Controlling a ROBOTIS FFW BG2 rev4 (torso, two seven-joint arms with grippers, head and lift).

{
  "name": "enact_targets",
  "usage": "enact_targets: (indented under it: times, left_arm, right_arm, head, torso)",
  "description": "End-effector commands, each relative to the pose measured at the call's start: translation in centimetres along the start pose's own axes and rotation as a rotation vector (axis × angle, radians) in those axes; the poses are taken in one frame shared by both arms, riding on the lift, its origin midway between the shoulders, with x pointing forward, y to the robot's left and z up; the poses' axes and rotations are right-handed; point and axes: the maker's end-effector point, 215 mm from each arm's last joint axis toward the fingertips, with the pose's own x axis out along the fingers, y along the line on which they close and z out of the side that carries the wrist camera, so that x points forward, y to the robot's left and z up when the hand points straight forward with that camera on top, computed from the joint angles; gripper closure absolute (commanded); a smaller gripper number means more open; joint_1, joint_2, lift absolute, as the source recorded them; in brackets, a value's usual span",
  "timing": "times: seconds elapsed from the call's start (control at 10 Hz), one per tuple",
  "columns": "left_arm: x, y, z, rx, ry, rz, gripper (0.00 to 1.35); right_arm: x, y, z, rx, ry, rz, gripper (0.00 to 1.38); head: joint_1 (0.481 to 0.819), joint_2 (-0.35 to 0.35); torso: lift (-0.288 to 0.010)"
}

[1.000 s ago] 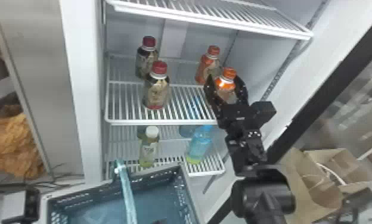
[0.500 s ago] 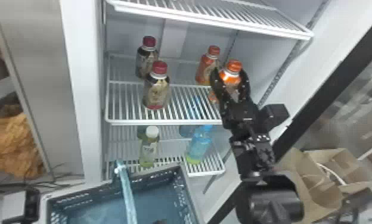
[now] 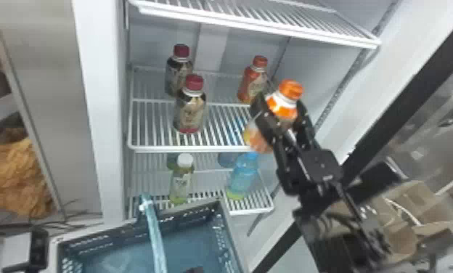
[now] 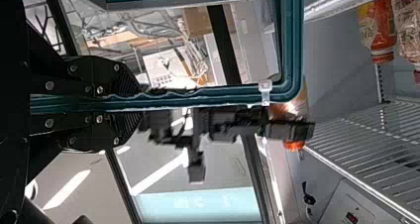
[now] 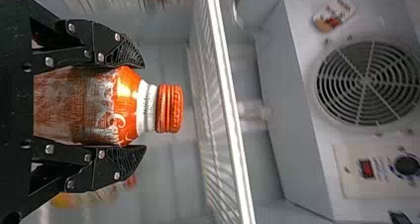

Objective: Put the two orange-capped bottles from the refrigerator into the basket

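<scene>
In the head view, the right gripper [image 3: 280, 104] has its black fingers [image 3: 267, 118] part-way open, hugging one orange-capped bottle [image 3: 282, 110]. The other orange-capped bottle [image 3: 252, 84] stands on the fridge shelf [image 3: 186, 148], behind the fingers and to their left. The basket [image 3: 176, 221] is below them, also to the left.

In the left wrist view, the left gripper [image 4: 131, 103] has its fingers squeezed nearly together on the basket's handle [image 4: 223, 96].

In the right wrist view, the bottle's orange cap [image 5: 169, 108] pokes out past the fingertips.
</scene>
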Motion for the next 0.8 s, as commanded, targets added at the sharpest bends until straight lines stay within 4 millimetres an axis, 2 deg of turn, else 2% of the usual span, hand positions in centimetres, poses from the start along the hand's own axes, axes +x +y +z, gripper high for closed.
enact_targets:
  times: [0.0,0.1,0.4,0.5,0.7]
  left_arm:
    - [-0.1,0.1,0.1,0.001,-0.003,0.003,1.2]
    - [-0.1,0.1,0.1,0.001,-0.003,0.003,1.2]
    - [-0.2,0.1,0.1,-0.001,-0.006,0.003,1.2]
    - [-0.2,0.1,0.1,0.0,-0.005,0.005,1.2]
    - [-0.2,0.2,0.0,-0.002,-0.004,0.007,1.2]
  right_arm:
    - [-2.8,3.7,-0.2,0.088,0.101,0.053,0.97]
    - [-4.0,5.3,-0.8,0.116,0.159,0.083,0.97]
    - [-8.5,9.4,-5.3,0.19,0.431,0.161,0.97]
    - [-9.9,9.9,-7.0,0.195,0.517,0.19,0.97]
    - [-11.8,10.2,-9.1,0.191,0.622,0.213,0.97]
  head:
    - [0.695,-0.35]
    - [0.695,-0.35]
    - [0.695,-0.347]
    - [0.695,-0.338]
    - [0.695,-0.314]
  torso:
    - [-0.04]
    - [-0.04]
    - [-0.04]
    - [-0.04]
    - [-0.04]
